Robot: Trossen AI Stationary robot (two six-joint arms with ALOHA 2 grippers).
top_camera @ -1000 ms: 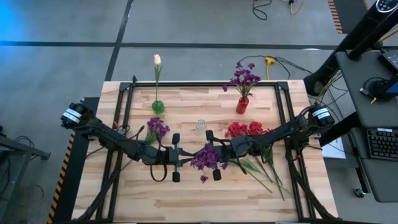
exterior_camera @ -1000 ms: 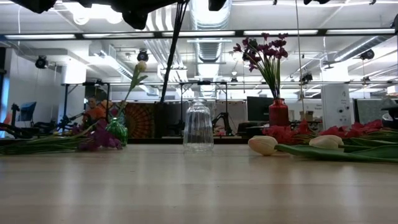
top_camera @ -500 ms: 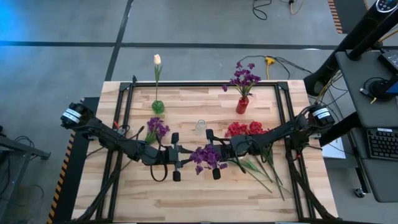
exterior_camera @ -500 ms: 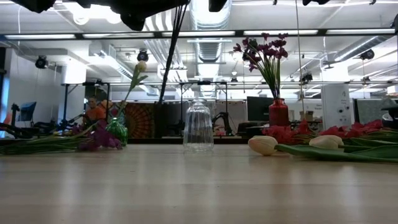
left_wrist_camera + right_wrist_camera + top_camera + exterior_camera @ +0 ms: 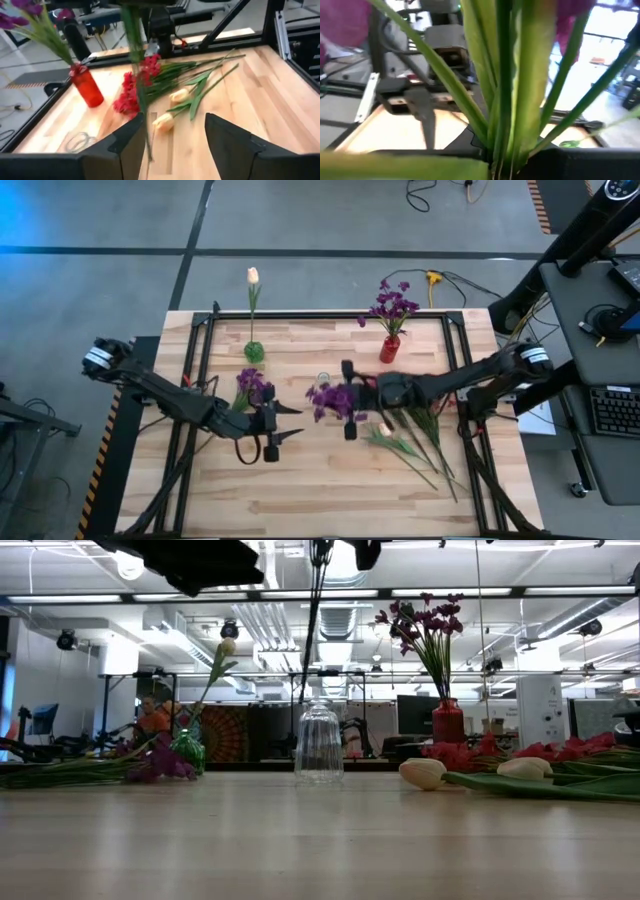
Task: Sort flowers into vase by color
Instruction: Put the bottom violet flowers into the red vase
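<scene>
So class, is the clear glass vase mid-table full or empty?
Empty: the clear vase stands upright with no stems inside in the low view.

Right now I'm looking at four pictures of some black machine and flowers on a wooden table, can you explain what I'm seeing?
It is a robot with two dark arms, each ending in a two-finger gripper. One picture looks straight down on the table. One looks level across the tabletop. The other two come from cameras on the arms' wrists.

The right gripper is shut on a purple flower, held above the table near the clear vase; its wrist camera sees the green stems right up close. The left gripper is open and empty.

At the back stand a green vase with a cream tulip and a red vase with purple flowers. Lying on the wood are another purple flower, red flowers and loose tulips.
</scene>
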